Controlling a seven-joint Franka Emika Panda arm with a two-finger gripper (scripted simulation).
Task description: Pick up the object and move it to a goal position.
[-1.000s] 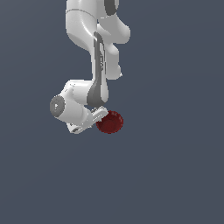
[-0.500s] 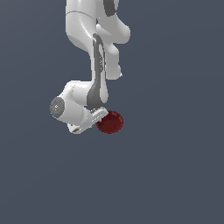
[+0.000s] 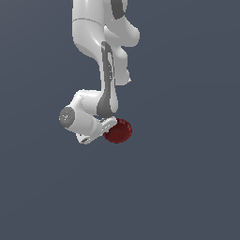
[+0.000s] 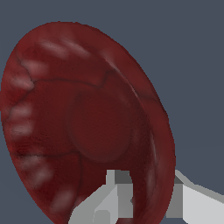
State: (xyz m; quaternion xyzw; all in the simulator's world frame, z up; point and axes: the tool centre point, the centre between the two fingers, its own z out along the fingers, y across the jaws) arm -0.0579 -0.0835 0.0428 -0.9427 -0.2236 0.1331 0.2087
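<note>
The object is a small dark red glossy bowl. In the exterior view it sits at the tip of my white gripper, on that view's right side of the hand. In the wrist view the bowl fills most of the picture, hollow side facing the camera. Its rim passes between my two grey-white fingers, one inside the bowl and one outside it. My gripper is open around the rim. No goal marker shows in either view.
The white arm hangs down from the top of the exterior view. All around is a plain dark grey-blue background with no other objects or edges showing.
The arm, gripper and bowl stay at nearly the same place across the three exterior frames; at most a very slight shift.
</note>
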